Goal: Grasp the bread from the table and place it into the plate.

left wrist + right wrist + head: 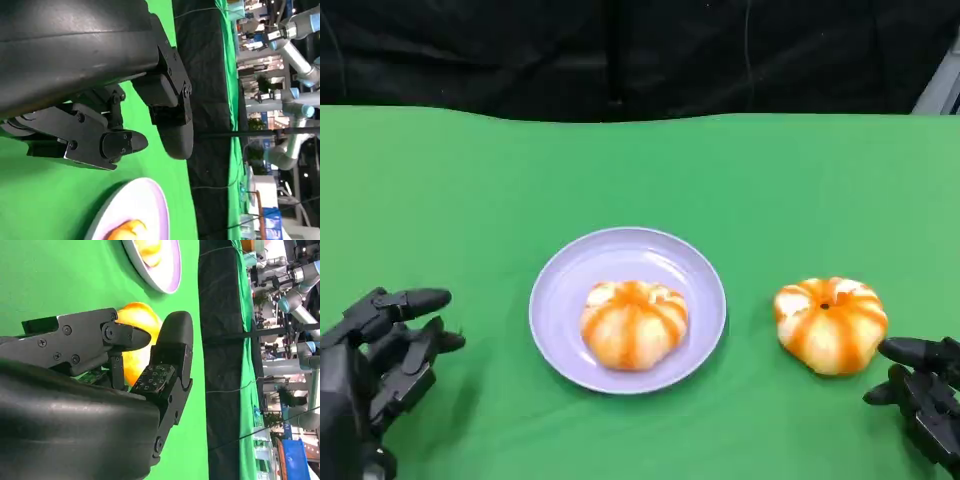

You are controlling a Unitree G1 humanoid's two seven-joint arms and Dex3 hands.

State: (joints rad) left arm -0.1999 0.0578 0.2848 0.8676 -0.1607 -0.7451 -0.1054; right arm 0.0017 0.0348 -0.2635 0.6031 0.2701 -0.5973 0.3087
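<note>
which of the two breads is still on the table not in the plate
The bread on the green table, just ahead of the right hand. The other bread already sits inside the purple plate.

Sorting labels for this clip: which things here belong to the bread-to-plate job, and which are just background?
Job: bread on the table, plate, bread already in the plate, right hand.
Background: left hand, green table, black backdrop.

Both hands were matte black: the left hand (pixel 380 350) at lower left, the right hand (pixel 925 395) at lower right. Wrist views showed rounded glossy shells, small screws, and a dotted fingertip pad (pixel 154 378)
</note>
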